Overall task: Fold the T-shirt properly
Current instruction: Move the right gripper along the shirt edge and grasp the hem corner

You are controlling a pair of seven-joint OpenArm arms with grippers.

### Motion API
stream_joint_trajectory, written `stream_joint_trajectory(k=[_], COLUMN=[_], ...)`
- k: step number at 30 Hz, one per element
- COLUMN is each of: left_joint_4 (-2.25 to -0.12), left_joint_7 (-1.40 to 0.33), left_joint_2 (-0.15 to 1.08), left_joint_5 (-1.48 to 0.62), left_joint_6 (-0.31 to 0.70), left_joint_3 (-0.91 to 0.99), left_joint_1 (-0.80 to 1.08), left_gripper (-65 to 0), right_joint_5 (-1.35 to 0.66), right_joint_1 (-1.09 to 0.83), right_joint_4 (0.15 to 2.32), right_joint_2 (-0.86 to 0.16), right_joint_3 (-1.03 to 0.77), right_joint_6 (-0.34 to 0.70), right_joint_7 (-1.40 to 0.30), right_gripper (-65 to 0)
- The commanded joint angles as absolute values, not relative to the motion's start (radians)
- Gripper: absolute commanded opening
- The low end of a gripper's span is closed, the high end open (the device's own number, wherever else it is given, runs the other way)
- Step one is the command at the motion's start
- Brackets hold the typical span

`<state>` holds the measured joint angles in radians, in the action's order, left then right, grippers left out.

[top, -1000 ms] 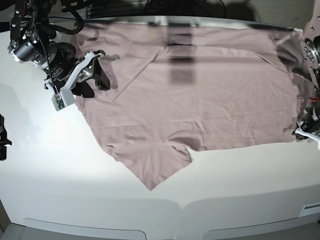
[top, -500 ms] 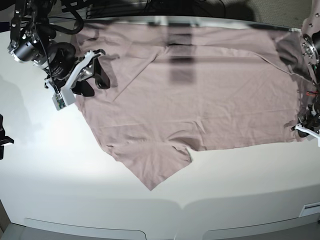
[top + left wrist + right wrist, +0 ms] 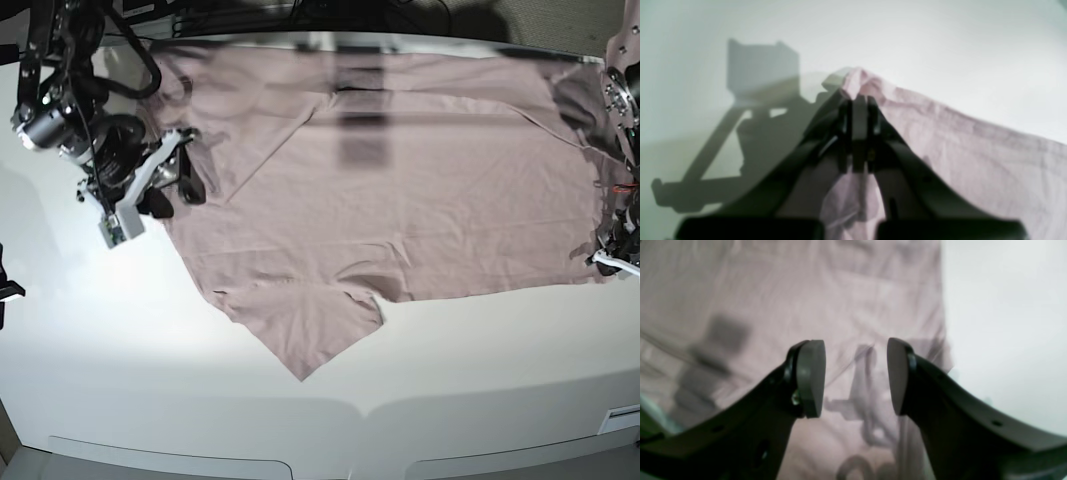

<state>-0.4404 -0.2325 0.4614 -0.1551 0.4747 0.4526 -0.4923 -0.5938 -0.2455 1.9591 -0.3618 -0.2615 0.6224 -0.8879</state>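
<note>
**Pinching the shirt's corner**

My left pincer (image 3: 858,100) is pressed together on a corner of the pink T-shirt (image 3: 400,190), at the right edge of the white table (image 3: 330,400). The cloth bunches up at my tips. My right pincer (image 3: 856,373) is spread wide and holds nothing, over the shirt's left edge. The shirt lies flat across the far half of the table.

T-shirt (image 3: 400,190) spread on the table (image 3: 330,400), right pincer (image 3: 172,188) at its one edge, left pincer (image 3: 608,252) opposite
</note>
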Motion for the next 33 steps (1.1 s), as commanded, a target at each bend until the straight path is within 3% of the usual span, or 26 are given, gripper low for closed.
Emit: stream_joint_trajectory(k=[1, 8, 11, 15, 27, 31, 33], left_joint_4=[-0.471, -0.525, -0.552, -0.572, -0.572, -0.572, -0.572], left_joint_7=[-0.208, -0.212, -0.212, -0.212, -0.212, -0.211, -0.211], left_joint_2=[0.482, 0.479, 0.479, 0.477, 0.468, 0.463, 0.463], left_joint_5=[-0.168, -0.168, -0.168, -0.165, -0.165, -0.165, -0.165], left_joint_6=[0.480, 0.486, 0.564, 0.596, 0.596, 0.596, 0.596], left_joint_3=[0.456, 0.456, 0.456, 0.456, 0.456, 0.456, 0.456], left_joint_1=[-0.518, -0.518, -0.518, -0.518, -0.517, -0.518, -0.518], left_gripper=[-65.0, -65.0, -65.0, -65.0, -65.0, -65.0, -65.0], right_joint_5=[-0.603, -0.517, -0.448, -0.371, -0.291, -0.291, -0.291], right_joint_1=[-0.215, -0.099, -0.056, 0.013, 0.246, 0.301, 0.316], right_joint_4=[1.958, 1.802, 1.742, 1.671, 1.335, 1.238, 1.211], right_joint_2=[-0.374, -0.374, -0.374, -0.374, -0.374, -0.374, -0.374], right_joint_3=[-0.266, -0.134, -0.038, 0.049, 0.066, 0.066, 0.066], right_joint_6=[0.620, 0.621, 0.619, 0.534, 0.479, 0.480, 0.480], right_joint_7=[-0.865, -0.856, -0.829, -0.763, -0.705, -0.704, -0.688], right_gripper=[-34.4, -34.4, -34.4, -34.4, -34.3, -26.8, -26.4])
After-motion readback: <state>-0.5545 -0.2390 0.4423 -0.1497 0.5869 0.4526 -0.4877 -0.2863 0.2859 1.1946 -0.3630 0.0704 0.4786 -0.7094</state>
